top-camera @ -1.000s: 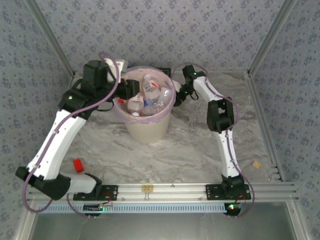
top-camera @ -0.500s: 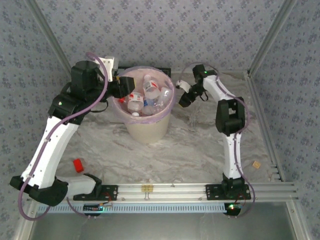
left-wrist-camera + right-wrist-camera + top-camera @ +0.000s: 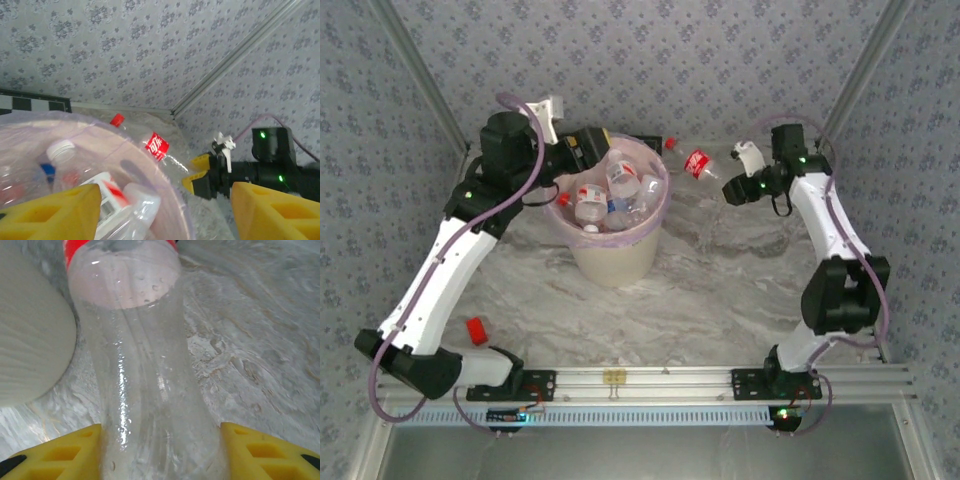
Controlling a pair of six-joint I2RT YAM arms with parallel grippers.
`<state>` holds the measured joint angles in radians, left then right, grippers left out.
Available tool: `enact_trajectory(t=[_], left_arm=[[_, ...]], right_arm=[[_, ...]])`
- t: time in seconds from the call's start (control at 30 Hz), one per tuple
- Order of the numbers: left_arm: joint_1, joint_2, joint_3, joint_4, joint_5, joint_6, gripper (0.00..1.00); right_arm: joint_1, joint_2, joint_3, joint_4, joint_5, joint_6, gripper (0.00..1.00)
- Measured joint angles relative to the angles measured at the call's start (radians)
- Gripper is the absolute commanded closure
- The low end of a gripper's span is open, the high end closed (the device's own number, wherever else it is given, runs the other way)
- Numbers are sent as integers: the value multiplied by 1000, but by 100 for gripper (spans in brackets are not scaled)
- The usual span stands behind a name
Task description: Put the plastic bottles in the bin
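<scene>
My right claw [image 3: 732, 190] pinches the base end of a clear plastic bottle with a red label and red cap [image 3: 695, 162], with my yellow pads pressed on both its sides. Its long axis runs straight away from me, cap leading, toward the round cream bin lined with a translucent pink bag [image 3: 616, 262]. The bin lies left of the cap, near but apart. This arm is the farther one, and I judge the carry must go left over the rim. My left claw [image 3: 165, 210] hangs spread wide and empty above the other clear bottles [image 3: 620, 178] in the bin. The label's white writing is in Chinese characters.
</scene>
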<state>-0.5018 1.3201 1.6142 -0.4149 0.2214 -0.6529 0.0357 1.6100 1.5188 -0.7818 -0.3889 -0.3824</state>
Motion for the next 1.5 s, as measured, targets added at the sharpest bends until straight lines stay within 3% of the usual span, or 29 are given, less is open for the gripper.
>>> enact_trajectory(t=[0.1,0.43,0.57,0.8,1.27,1.5], left_arm=[[-45,30,13,39,-40,-40,10],[-217,311,298,62,-138,-154,3],[-254,440,453,15,-136,-188,3],[-302,593,643,-52,-106,-214,3],[-344,678,724,-135,-52,-246,17],[-345,670,702,-127,-57,-255,40]], right_arm=[[-11,-105,-60,41,46,124,100],[8,-427,-140,103,100,430,100],[44,-533,-173,117,64,492,100],[149,-575,-176,121,44,530,100],[205,-573,-180,148,86,552,100],[216,-561,-184,150,106,555,100]])
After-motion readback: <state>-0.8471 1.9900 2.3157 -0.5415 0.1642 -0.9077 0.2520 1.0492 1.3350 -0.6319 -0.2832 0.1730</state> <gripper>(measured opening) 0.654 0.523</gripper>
